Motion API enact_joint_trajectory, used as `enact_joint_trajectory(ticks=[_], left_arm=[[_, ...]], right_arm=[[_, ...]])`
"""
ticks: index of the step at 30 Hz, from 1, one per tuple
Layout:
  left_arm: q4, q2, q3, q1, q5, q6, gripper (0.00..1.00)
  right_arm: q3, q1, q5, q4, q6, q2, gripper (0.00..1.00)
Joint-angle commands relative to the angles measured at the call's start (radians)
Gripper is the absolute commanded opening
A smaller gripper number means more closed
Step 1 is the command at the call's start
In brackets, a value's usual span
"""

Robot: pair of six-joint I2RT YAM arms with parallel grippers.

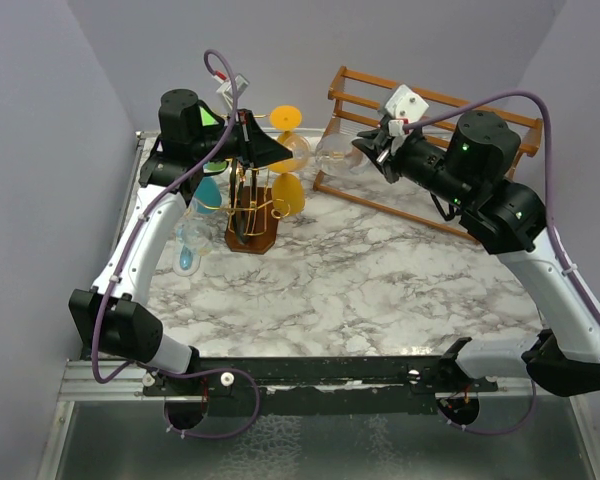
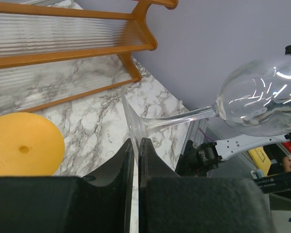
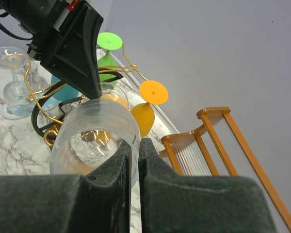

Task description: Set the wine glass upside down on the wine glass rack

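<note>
Where the left end effector [image 2: 136, 141] pinches, the wine glass's [image 2: 258, 97] foot sits.

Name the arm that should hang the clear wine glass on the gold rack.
Left, probably: left gripper pinches the wine glass by its foot beside the gold wire rack; right gripper holds the rim, farther off.

bright, even light from overhead. soft, short shadows lie on the marble table [image 1: 380, 290] around the base of the wine glass rack [image 1: 250, 205]. right of the rack, white glints streak the bowl of the clear wine glass [image 2: 262, 92]. top view sharp; in both wrist views the nearest foreground is blurred.
</note>
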Motion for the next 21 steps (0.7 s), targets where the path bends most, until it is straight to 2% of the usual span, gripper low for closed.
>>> enact_joint_trajectory(ticks=[1, 5, 8, 13, 18, 21], left_arm=[[0.085, -0.049, -0.046, -0.004, 0.026, -0.021, 0.0], [0.142, -0.076, -0.075, -0.003, 0.019, -0.038, 0.0], [0.117, -0.081, -0.064, -0.002, 0.0, -0.013, 0.0], [0.019, -0.074, -0.018, 0.003, -0.061, 0.066, 0.0], [0.016, -0.074, -0.013, 0.017, -0.069, 0.068, 0.0], [0.014, -0.071, -0.004, 0.03, -0.072, 0.068, 0.0]], right_arm=[[-0.004, 0.003, 0.007, 0.06, 0.001, -0.015, 0.02], [-0.019, 0.003, 0.014, 0.062, -0.012, -0.016, 0.02], [-0.041, 0.003, 0.015, 0.058, -0.033, -0.024, 0.08], [-0.074, 0.003, 0.024, 0.054, -0.064, -0.048, 0.28], [-0.093, 0.0, 0.038, 0.05, -0.092, -0.08, 0.5], [-0.095, -0.007, 0.036, 0.042, -0.098, -0.099, 0.58]])
